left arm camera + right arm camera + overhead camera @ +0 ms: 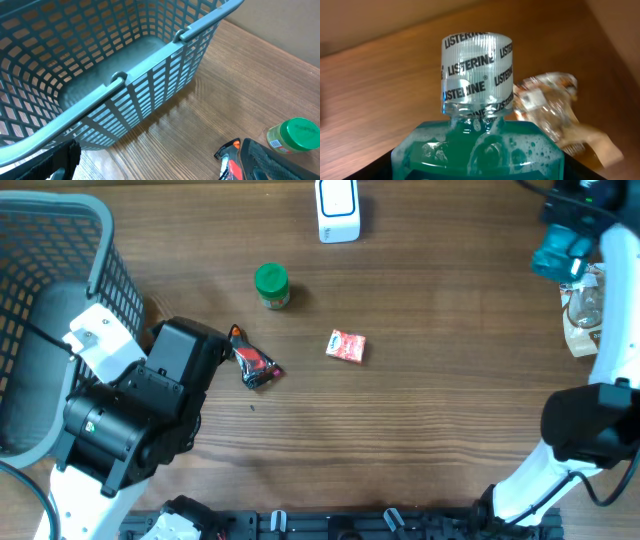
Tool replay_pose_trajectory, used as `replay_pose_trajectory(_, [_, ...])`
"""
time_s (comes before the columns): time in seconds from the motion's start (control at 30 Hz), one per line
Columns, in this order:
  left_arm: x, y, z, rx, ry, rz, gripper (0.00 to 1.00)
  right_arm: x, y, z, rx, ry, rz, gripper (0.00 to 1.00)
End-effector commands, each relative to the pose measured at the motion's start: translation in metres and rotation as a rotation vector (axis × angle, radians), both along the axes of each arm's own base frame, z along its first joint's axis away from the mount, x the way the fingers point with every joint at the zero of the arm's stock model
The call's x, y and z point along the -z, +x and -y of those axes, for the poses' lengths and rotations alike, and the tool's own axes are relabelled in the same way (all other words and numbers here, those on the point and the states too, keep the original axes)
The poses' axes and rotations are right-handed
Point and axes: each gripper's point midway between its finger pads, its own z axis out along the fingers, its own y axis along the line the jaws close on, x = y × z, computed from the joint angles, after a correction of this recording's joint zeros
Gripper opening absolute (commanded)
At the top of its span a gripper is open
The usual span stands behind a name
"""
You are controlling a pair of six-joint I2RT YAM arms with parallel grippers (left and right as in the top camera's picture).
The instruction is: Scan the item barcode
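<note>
Containers: grey-blue mesh basket [112, 275] at the far left, and the left wrist view sees only its own mesh floor and walls inside. Green-lidded jar [271, 285] stands upright mid-table with yellowish contents, can't tell what. Crumpled clear bag [583, 310] on the right edge, contents unreadable.

Item = mouthwash bottle [558, 252], far right of the table, well apart from the white box-shaped device [337, 208] at far centre. The bag is just on its near side.

Right gripper [477, 172] is clamped on the bottle body. Dark fingers show at both bottom corners of the wrist view, the bottle fills the gap between them, and the neck and cap [477, 75] stick out past the tips.

Bottle look: teal liquid, foam and bubbles at the shoulder. Ribbed clear cap, "LISTERINE" printed repeatedly in black. No barcode face in any view.

Left gripper [162, 167] is spread wide, holding nothing, high over the wood beside the basket wall. Black-and-red packet [257, 366] sits just off its right finger. Red packet [346, 346] lies further right, apart.
</note>
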Motion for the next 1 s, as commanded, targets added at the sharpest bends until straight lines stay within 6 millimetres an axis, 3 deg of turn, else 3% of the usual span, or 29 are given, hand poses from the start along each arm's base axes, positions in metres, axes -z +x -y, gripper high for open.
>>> replay_pose_trajectory(0.0, [0.001, 0.001, 0.001, -0.004, -0.012, 0.005, 1.0, 0.003, -0.011, 0.011, 0.057, 0.061, -0.011, 0.37])
replay_pose_trajectory(0.27, [0.008, 0.0, 0.008, 0.018, -0.058, -0.019, 1.0, 0.042, -0.054, 0.042, 0.209, 0.054, -0.219, 0.4])
replay_pose_trajectory(0.53, [0.02, 0.002, 0.027, 0.071, -0.173, -0.057, 1.0, 0.099, -0.049, 0.051, 0.225, 0.049, -0.367, 0.4])
replay_pose_trajectory(0.73, [0.025, 0.009, 0.048, 0.123, -0.283, -0.053, 1.0, 0.15, -0.046, 0.077, 0.301, -0.055, -0.479, 0.4])
replay_pose_trajectory(0.97, [0.033, 0.009, 0.068, 0.178, -0.384, -0.09, 1.0, 0.193, -0.069, 0.099, 0.373, -0.133, -0.645, 0.37])
